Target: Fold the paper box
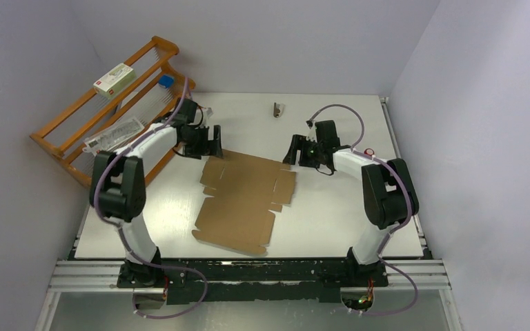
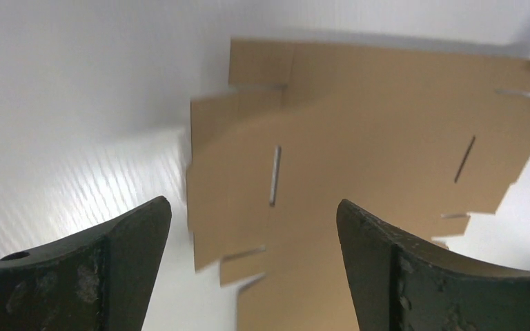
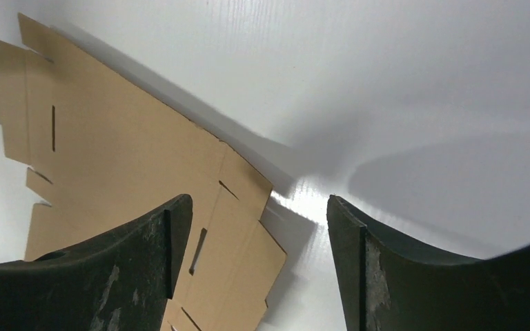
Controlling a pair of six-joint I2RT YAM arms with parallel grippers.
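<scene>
Now at centre frame on the white table (image 1: 359, 124), the paper box (image 1: 243, 201) lies as a flat die-cut sheet. Our left gripper (image 1: 212, 143) hovers at its upper-left corner, right gripper (image 1: 293, 151) at upper-right, both with jaws apart and empty; we'd grip flaps near creases.

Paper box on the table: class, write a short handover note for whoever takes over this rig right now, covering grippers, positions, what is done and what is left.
Left gripper: open, empty, just beyond the sheet's far left corner.
Right gripper: open, empty, near the far right corner.
Paper box: a flat die-cut sheet on the table between the arms, with no flap raised.
Done: nothing folded yet.
Left: every fold, flap and tab.
</scene>
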